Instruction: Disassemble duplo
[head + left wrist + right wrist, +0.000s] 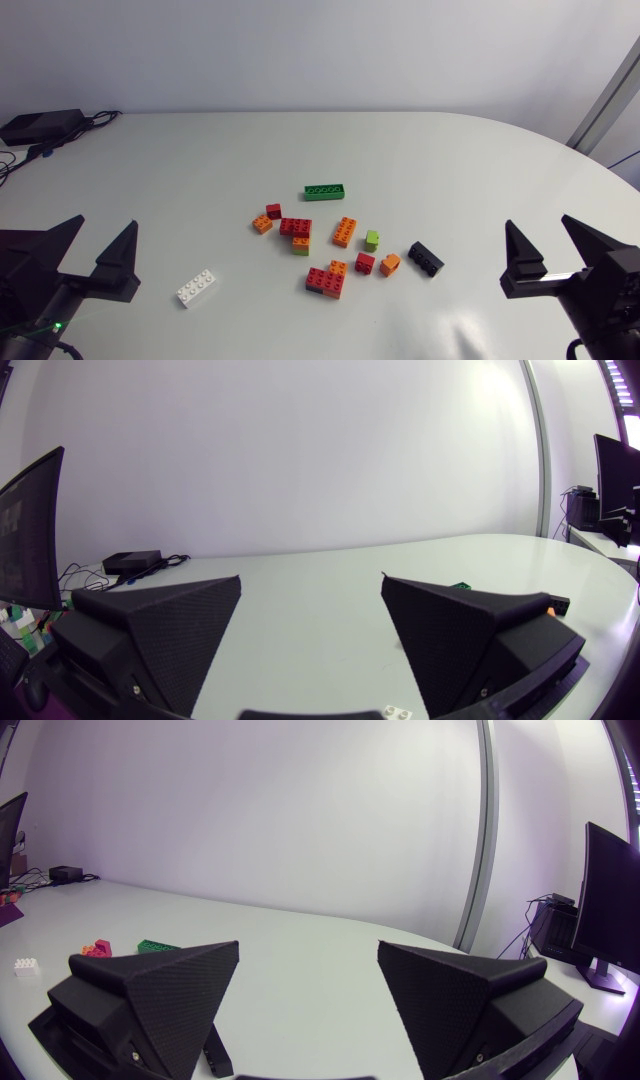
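Loose and stacked duplo bricks lie mid-table: a long green brick (324, 191), a red-and-olive stack (296, 234), an orange brick (344, 231), a red-and-orange cluster (326, 281), a black brick (426, 259) and a white brick (198, 288) set apart. My left gripper (105, 224) stands open at the near left, empty, well short of the white brick. My right gripper (538, 222) is open at the near right, empty, beyond the black brick. Each wrist view shows its own gripper, left (311, 577) and right (308, 946), with nothing between the fingers. The right wrist view also shows the white brick (27, 967) and the green brick (158, 947).
Small single bricks sit among the pile: lime (372, 239), red (364, 263) and orange (390, 265). A black box (40, 125) with cables rests at the far left corner. Bare tabletop surrounds the bricks on all sides.
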